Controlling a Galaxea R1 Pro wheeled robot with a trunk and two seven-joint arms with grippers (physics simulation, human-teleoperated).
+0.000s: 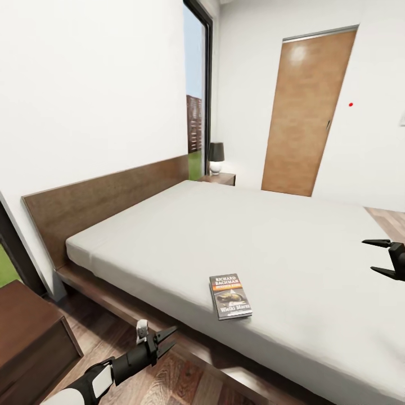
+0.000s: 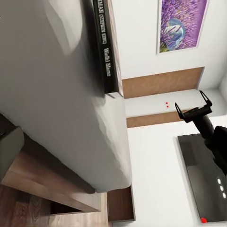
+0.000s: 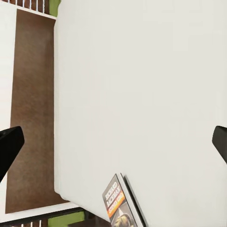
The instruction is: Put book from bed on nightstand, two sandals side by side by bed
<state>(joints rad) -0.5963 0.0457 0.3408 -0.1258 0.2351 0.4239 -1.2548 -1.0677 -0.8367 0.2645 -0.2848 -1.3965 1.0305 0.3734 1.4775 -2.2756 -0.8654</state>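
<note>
Both pincers gape empty: left pincer (image 1: pixel 166 340) low beside the bed (image 1: pixel 292 236) frame, right pincer (image 1: pixel 378 257) above open mattress; book (image 1: pixel 230 296) near the mattress edge.

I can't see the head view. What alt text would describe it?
A book lies near the edge of a grey bed, between two open grippers, left low beside the bed, right over it. A nightstand stands nearby.
</note>
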